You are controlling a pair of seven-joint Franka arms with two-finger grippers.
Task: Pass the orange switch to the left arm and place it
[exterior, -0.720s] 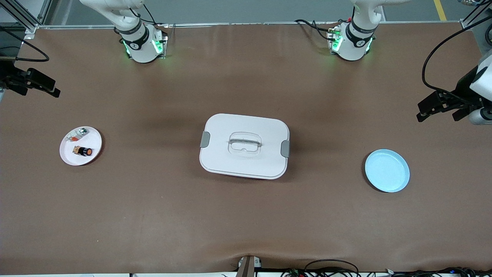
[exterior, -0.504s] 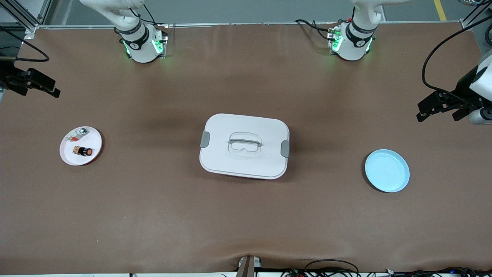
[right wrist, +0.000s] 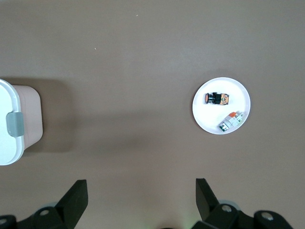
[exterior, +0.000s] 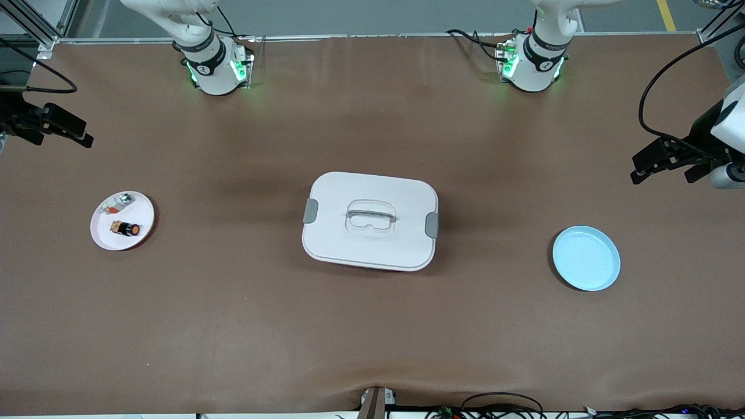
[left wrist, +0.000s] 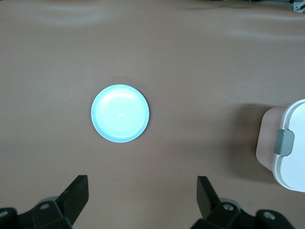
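The orange switch (exterior: 126, 229) lies on its side on a small white plate (exterior: 103, 235) toward the right arm's end of the table. It also shows in the right wrist view (right wrist: 215, 98). The white box (exterior: 370, 220) stands closed at the table's middle. My right gripper (exterior: 81, 135) is open and empty, up in the air over the table's edge at its own end; its open jaws show in the right wrist view (right wrist: 141, 195). My left gripper (exterior: 666, 173) is open and empty over the table's other end (left wrist: 142, 193).
A small silver-and-orange-red clear part (exterior: 118, 202) shares the white plate. An empty light blue plate (exterior: 586, 258) sits toward the left arm's end and shows in the left wrist view (left wrist: 120, 113). A corner of the box shows in each wrist view (left wrist: 290, 148) (right wrist: 9, 124).
My right gripper has shifted very slightly. The left gripper, the switch, the box and the plates have not moved.
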